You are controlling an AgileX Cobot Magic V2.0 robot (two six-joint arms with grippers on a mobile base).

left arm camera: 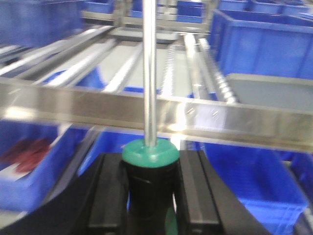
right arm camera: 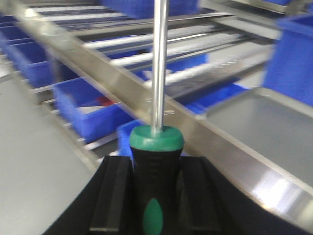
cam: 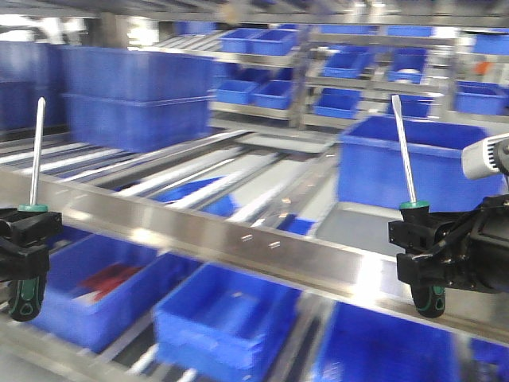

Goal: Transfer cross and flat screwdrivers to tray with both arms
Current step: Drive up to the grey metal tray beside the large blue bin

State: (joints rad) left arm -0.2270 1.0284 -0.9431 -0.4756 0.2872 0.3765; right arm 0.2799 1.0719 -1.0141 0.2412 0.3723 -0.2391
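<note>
My left gripper (cam: pixel 27 239) is shut on a screwdriver (cam: pixel 33 199) with a black and green handle, its steel shaft pointing up; in the left wrist view the handle (left arm camera: pixel 149 181) sits between the black fingers (left arm camera: pixel 108 196). My right gripper (cam: pixel 425 243) is shut on a second black and green screwdriver (cam: pixel 407 171), shaft up and leaning slightly left; its handle (right arm camera: pixel 155 181) shows in the right wrist view. I cannot tell which tip is cross or flat. A grey tray (cam: pixel 366 227) lies beyond the steel rail; it also shows in the right wrist view (right arm camera: pixel 264 122).
A steel rail (cam: pixel 238 235) runs across in front of both grippers. Blue bins (cam: pixel 223 318) sit below it, one (cam: pixel 87 286) with red items. A large blue crate (cam: pixel 413 163) stands behind the tray. Roller tracks (cam: pixel 199 171) and shelves of blue bins lie beyond.
</note>
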